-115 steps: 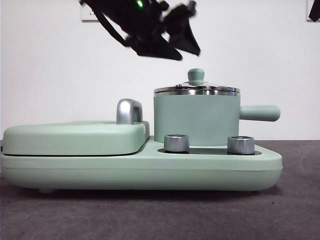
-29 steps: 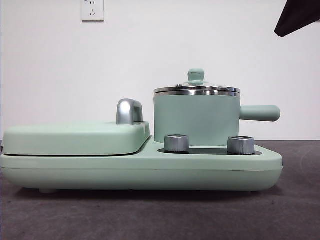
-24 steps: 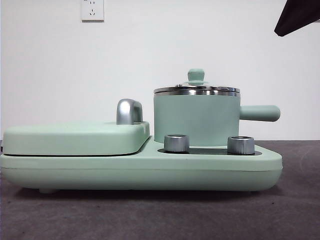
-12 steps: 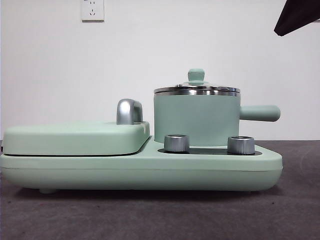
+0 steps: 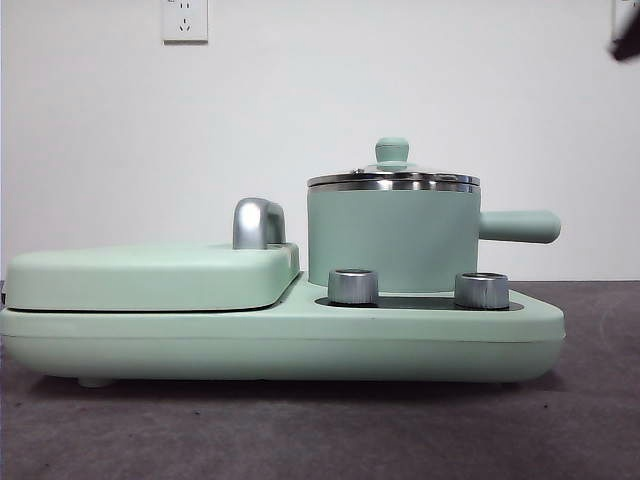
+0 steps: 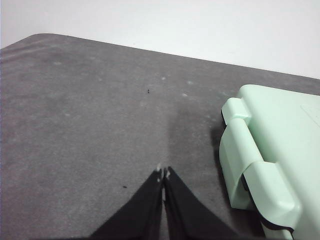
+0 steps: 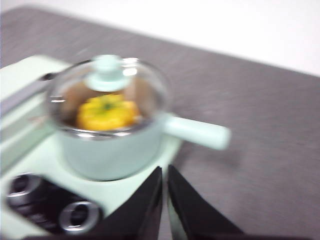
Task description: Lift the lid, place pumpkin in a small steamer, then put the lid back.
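Since half a second ago, the large black arm tip that filled the top right corner of the front view has shrunk to a small dark sliver (image 5: 628, 42) at 2 o'clock from the pot; nothing on the table has shifted. Nearly five seconds ago a gripper hung above the lid at 11 o'clock; that space is now bare wall.

The small steamer (image 5: 393, 237) stands on the wide mint-green appliance base (image 5: 280, 340), behind two silver knobs (image 5: 353, 286), its side handle pointing to 3 o'clock. The lid (image 5: 393, 178) sits flat on its steel rim, mint knob upright. At 9 o'clock from the pot lies the flat cover (image 5: 150, 277) with its chrome handle (image 5: 257, 222).

The right wrist view, blurred, shows the pumpkin (image 7: 107, 113) inside the pot, under the glass lid. The right gripper (image 7: 165, 172) is apart from the steamer, its jaws pressed nearly together and pinching nothing. The left gripper (image 6: 163, 174) hangs over bare grey table (image 6: 90, 125), jaws pressed together, empty, beside the base's corner.

No brand or lettering can be read anywhere; a white wall socket (image 5: 185, 19) at 10 o'clock carries no legible marks.
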Controlling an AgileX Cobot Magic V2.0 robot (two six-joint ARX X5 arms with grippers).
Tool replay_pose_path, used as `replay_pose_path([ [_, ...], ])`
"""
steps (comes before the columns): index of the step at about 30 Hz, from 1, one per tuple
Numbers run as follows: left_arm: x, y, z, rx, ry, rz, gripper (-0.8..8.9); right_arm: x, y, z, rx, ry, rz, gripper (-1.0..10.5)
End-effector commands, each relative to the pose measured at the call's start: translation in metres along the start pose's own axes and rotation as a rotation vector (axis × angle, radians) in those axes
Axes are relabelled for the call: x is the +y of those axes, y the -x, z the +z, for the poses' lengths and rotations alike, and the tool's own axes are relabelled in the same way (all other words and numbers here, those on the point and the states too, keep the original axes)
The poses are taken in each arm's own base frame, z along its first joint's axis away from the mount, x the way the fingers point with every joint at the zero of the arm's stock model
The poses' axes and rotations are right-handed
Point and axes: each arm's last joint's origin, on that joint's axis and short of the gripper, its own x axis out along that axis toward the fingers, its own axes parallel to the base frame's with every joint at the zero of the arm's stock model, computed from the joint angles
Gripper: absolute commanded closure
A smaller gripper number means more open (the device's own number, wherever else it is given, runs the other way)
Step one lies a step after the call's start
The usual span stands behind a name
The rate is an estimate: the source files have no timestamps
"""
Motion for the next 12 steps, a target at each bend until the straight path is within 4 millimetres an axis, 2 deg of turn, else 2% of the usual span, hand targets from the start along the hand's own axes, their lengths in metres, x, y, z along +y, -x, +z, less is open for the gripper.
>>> replay_pose_path([
  [1,0.001,-0.002,-0.005,0.006,0.005,0.001,8.07,-0.008,0.001,-0.038,-0.076,-0.004,-0.076,9.3],
  [6,0.001,-0.002,-0.005,0.006,0.005,0.001,8.07,-0.018,0.007,-0.083,-0.179,-0.018,-0.207,9.3],
  [12,0.001,-0.002,-0.005,0.006,0.005,0.001,8.07,-0.022,0.006,-0.107,-0.222,-0.021,-0.272,9.3],
])
